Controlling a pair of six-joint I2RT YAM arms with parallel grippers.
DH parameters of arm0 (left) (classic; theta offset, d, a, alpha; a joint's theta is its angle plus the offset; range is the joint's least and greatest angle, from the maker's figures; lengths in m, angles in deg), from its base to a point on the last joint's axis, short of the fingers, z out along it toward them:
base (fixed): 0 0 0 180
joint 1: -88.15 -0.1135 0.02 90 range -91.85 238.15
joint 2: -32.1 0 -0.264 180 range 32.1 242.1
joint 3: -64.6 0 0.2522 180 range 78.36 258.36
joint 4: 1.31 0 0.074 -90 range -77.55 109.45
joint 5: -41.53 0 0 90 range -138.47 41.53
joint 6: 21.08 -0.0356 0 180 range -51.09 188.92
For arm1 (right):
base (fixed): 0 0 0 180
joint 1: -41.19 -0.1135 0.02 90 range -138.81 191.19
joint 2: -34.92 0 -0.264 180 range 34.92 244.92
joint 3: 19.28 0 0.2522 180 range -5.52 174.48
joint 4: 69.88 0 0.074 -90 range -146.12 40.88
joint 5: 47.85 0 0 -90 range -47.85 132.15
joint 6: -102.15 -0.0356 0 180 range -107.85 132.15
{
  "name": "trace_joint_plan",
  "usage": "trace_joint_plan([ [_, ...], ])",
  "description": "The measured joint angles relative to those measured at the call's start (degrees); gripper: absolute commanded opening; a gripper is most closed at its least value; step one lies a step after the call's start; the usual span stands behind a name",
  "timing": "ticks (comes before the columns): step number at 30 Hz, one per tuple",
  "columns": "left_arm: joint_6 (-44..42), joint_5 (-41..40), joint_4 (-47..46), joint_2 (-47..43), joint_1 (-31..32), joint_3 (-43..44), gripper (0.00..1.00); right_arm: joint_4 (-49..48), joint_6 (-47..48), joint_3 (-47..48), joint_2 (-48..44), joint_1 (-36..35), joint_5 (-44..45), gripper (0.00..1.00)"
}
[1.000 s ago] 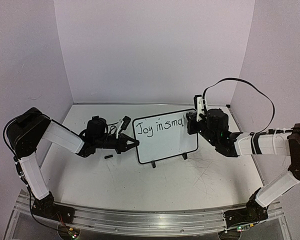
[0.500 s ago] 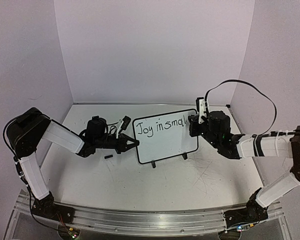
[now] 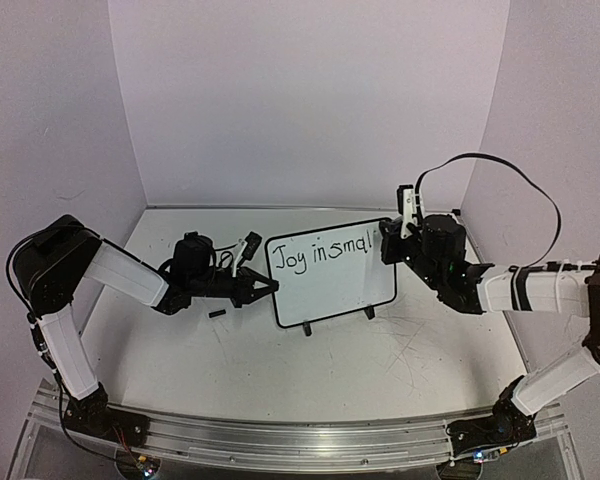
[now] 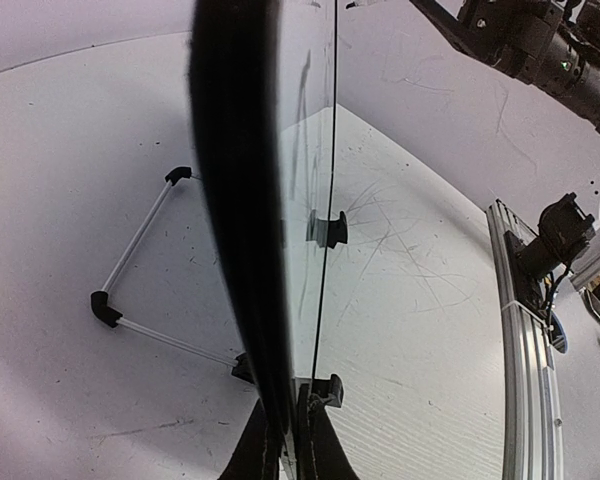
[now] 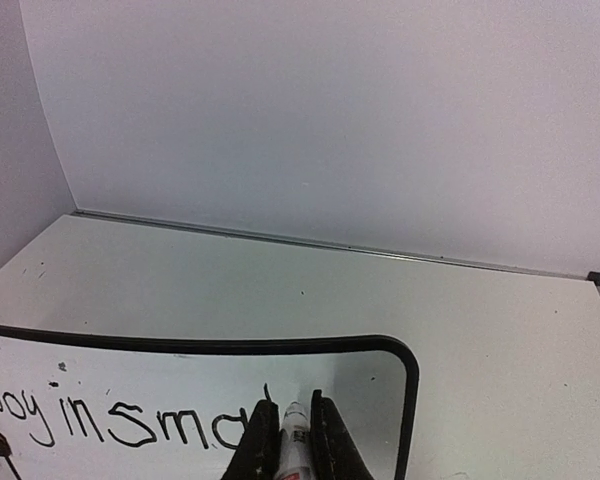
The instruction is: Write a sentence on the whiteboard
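We see a small whiteboard (image 3: 330, 288) standing upright on its feet at the middle of the bench (image 3: 280, 370). The left hand (image 3: 268, 287), fingers drawn narrow, pinches the board's left edge to steady it. The right hand (image 3: 390, 240) is clamped on a marker (image 5: 297, 432), whose tip sits near the board's top right corner. The sentence (image 3: 318, 255) so far reads "Joy in smal" on 1 line. We judge the writing about midway: the next move calls for finishing this word close to the frame, then dropping to a 2nd line with light, even pressure.

White arm links (image 3: 125, 272), black joints (image 3: 55, 255), 1 looping black cable (image 3: 467, 155).
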Motion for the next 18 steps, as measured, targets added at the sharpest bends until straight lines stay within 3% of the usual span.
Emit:
trace_joint_plan([
  [18, 0.0, 0.0, 0.0, 0.0, 0.0, 0.0, 0.0, -0.6, 0.7, 2.0, 2.7, 0.9, 0.0, 0.0],
])
